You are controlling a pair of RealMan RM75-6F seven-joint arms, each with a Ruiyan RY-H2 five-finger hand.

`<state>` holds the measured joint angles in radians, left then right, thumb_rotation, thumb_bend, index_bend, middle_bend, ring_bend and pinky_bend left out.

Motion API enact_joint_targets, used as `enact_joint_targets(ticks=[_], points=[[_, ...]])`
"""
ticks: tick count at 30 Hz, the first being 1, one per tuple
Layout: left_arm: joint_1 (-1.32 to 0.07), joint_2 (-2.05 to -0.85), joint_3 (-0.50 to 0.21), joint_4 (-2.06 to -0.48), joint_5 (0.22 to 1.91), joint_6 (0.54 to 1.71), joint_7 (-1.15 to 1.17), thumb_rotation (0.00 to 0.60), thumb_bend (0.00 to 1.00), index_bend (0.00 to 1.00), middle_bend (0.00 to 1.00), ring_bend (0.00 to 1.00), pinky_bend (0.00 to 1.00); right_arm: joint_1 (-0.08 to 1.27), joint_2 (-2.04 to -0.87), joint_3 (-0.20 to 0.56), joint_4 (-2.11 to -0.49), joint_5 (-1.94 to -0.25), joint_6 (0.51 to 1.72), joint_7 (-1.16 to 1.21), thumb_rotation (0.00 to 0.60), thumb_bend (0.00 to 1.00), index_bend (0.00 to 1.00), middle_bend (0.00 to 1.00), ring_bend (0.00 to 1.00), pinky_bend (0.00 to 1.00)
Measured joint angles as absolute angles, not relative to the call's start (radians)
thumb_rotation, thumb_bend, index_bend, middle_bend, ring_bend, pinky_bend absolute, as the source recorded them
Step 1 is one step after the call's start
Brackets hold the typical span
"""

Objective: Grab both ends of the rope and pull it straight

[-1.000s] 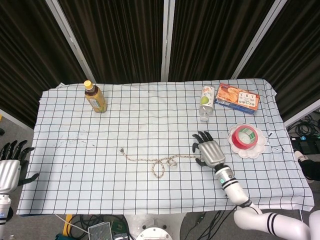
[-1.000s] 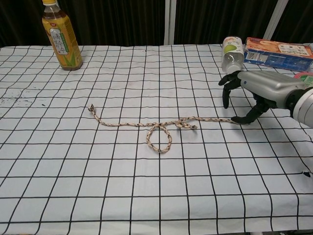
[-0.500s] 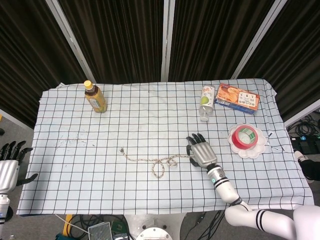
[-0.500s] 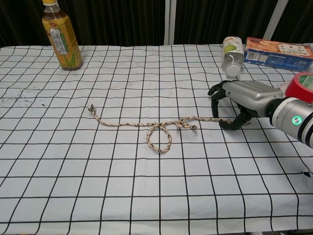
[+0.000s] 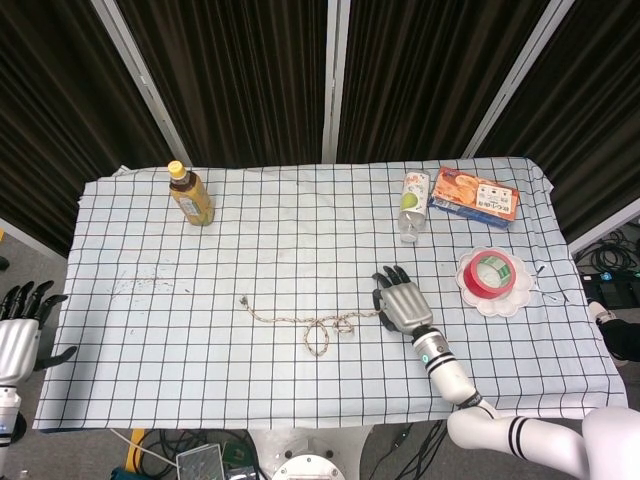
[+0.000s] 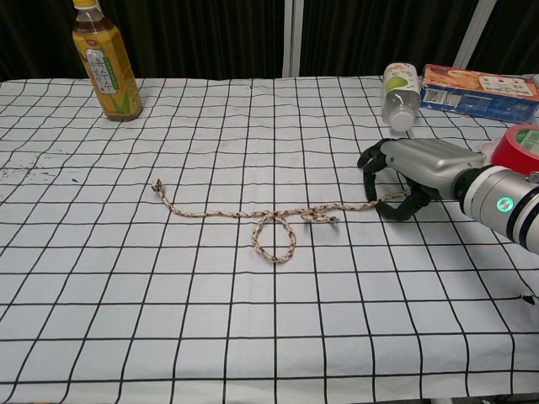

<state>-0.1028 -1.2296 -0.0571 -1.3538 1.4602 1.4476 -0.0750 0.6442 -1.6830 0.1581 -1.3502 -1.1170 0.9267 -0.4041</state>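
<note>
- My right hand [image 6: 413,172] sits at the right of the chest view, palm down over the right end of the rope [image 6: 253,220]. Its fingers [image 6: 369,181] are curled down around that end, and the strand runs in under them; I cannot tell whether they are actually pinching it.
- The rope lies across the middle of the tabletop [image 5: 200,350] in the head view, with a small loop and a tangle near its centre. Its left end lies free on the checked cloth.
- My left hand [image 5: 20,330] shows only at the lower left edge of the head view, beside the tabletop and well apart from the rope, fingers spread and holding nothing.
- A tea bottle [image 5: 190,195] stands upright at the upper left.
- A clear bottle [image 5: 413,205] lies toward the upper right, just beside an orange box [image 5: 475,197].
- A roll of red tape [image 5: 492,275] rests on a white plate [image 5: 470,298] at the right, near my right hand.
</note>
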Motion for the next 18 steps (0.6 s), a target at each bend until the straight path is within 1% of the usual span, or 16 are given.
enact_joint_targets(ticks=[5,10,13,18], points=[[-0.132,-1.227,-0.064,-1.352,1.496,1.448,-0.073,0.600,0.05,0.26,0.08,0.00,0.00,0.642,-1.673,0.158,-1.364,-1.122,0.940,-0.396,0.600,0.42,0.60,0.17,0.00,0.00],[-0.201,-1.216,-0.066,-1.362,1.555,1.401,-0.125,0.600,0.06,0.31,0.09,0.00,0.00,0.642,-1.640,0.167,-1.408,-1.122,0.950,-0.391,0.600,0.43,0.61,0.17,0.00,0.00],[-0.261,-1.213,-0.068,-1.368,1.587,1.347,-0.189,0.600,0.08,0.36,0.09,0.00,0.00,0.646,-1.614,0.181,-1.447,-1.110,0.953,-0.397,0.600,0.43,0.61,0.17,0.00,0.00],[-0.387,-1.225,-0.072,-1.369,1.624,1.202,-0.274,0.600,0.09,0.39,0.09,0.00,0.00,0.665,-1.582,0.203,-1.497,-1.070,0.958,-0.444,0.600,0.43,0.61,0.17,0.00,0.00]])
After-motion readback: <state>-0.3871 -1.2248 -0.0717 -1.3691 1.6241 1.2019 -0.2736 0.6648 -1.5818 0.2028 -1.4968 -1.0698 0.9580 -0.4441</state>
